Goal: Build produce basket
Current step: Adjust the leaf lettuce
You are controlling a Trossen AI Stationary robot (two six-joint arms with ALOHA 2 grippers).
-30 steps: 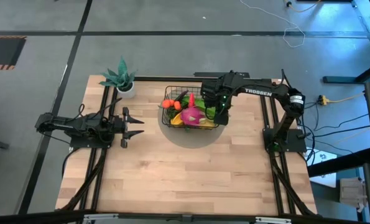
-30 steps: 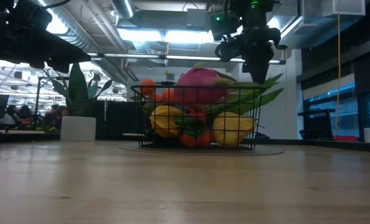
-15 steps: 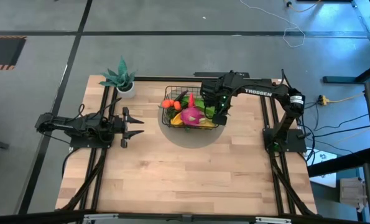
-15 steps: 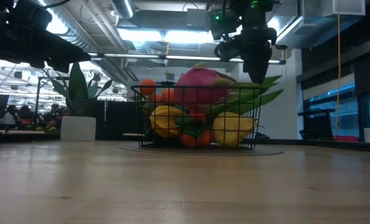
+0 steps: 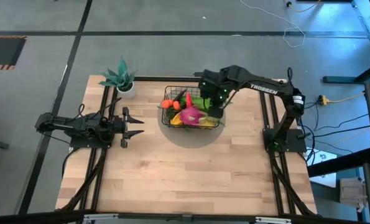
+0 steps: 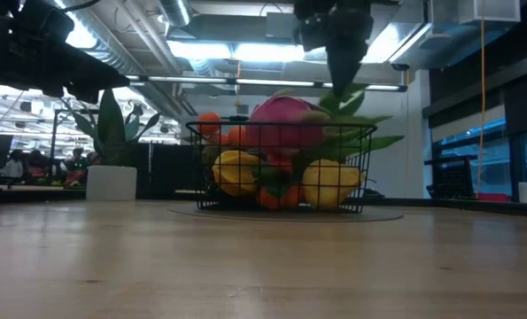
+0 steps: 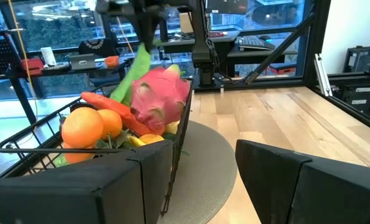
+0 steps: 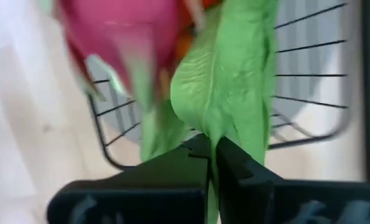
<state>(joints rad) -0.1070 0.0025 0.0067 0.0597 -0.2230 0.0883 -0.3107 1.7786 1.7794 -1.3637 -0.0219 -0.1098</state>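
— Pale wood planks make up your table (image 5: 191,180) from above, with a grey round mat (image 5: 192,134) under the black wire basket (image 5: 170,94). What does your right gripper (image 5: 214,111) have?

— It hangs over the basket's right end, next to the pink dragon fruit (image 5: 190,115). Your left gripper (image 5: 137,127) waits well apart on the left, fingers spread and empty.

— And from table height?

— You see the basket heaped: oranges (image 6: 212,124), the dragon fruit on top, a yellow mango (image 6: 332,184) low at the front. Long green bean pods (image 6: 356,120) rise above the rim towards the right gripper.

— Left wrist view?

— It looks across at the same heap, a carrot (image 7: 113,112) lying beside two oranges, a pod pulled up behind the dragon fruit.

— Right wrist?

— Your fingers (image 8: 166,177) are pressed together on the pods' narrow end, wire mesh beneath. I judge the pods light, thin and floppy, so they will sag and could slip; pinching near one end suits them, though the free end may catch on the rim.
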